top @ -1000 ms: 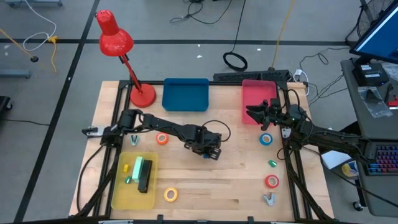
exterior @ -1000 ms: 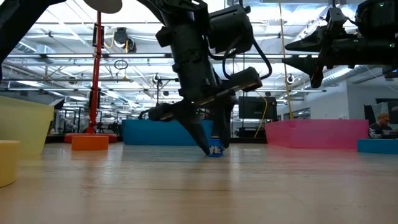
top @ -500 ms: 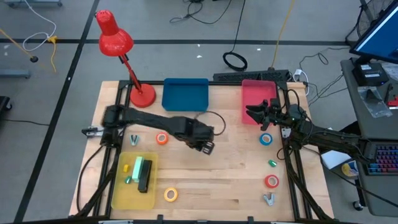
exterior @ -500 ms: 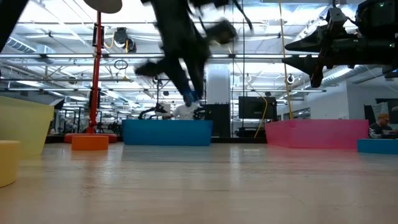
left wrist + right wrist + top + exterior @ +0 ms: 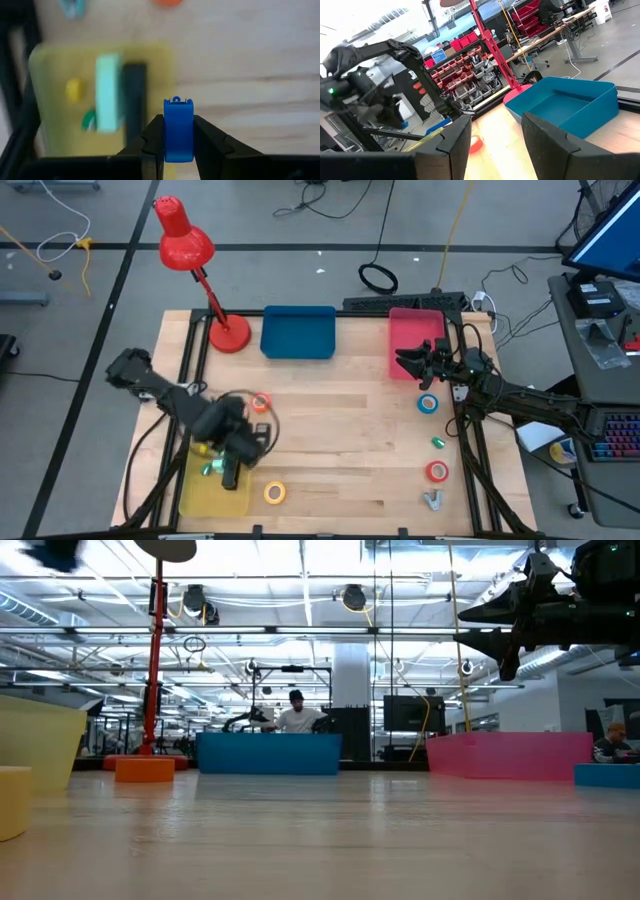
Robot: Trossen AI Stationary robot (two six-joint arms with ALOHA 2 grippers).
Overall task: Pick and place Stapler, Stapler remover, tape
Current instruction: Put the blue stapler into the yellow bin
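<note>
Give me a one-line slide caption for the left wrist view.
Left gripper carries a small blue object over the yellow tray holding staplers.

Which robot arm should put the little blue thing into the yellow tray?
The left. Its fingers already pinch the blue thing, and it hangs right beside the yellow tray. The right gripper waits by the pink bin, far across the table, holding nothing.
</note>
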